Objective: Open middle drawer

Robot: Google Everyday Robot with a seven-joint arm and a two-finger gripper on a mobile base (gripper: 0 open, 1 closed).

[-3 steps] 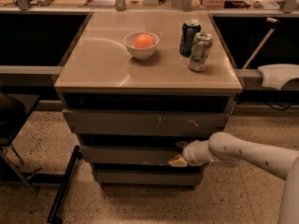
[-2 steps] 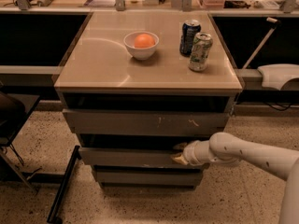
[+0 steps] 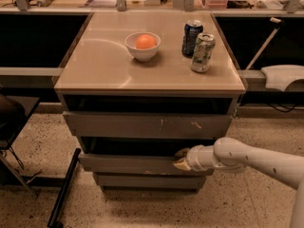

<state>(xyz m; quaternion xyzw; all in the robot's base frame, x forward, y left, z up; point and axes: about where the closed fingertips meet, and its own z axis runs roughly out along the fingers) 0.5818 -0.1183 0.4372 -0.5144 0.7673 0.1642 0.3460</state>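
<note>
We're on the pull step. The pincer sits lower centre-right of the frame, right at the top edge of the middle drawer. That drawer is the plain front in the lower middle, below the scratched top drawer and above the narrow bottom drawer. We cannot tell whether the pincer is spread or clamped on that edge, as the gap above the front is dark. The middle drawer looks only slightly out, its front a little proud of the bottom one, so we judge most of the travel is left. Contact is well right of the front's centre, so an off-axis pull could rack the drawer in its slides. We'd pull straight toward the bottom of the frame, square to the front, slow and steady, holding height constant so the tip neither slips off the lip nor rides up into the top drawer. There's no handle, so the lip is the only hold — if force climbs, we'd stop and reseat rather than yank. The desk carries a bowl with an orange, plus a blue can and a silver can, upper centre-right — a jerk could tip them, one more reason for a smooth pull.
</note>
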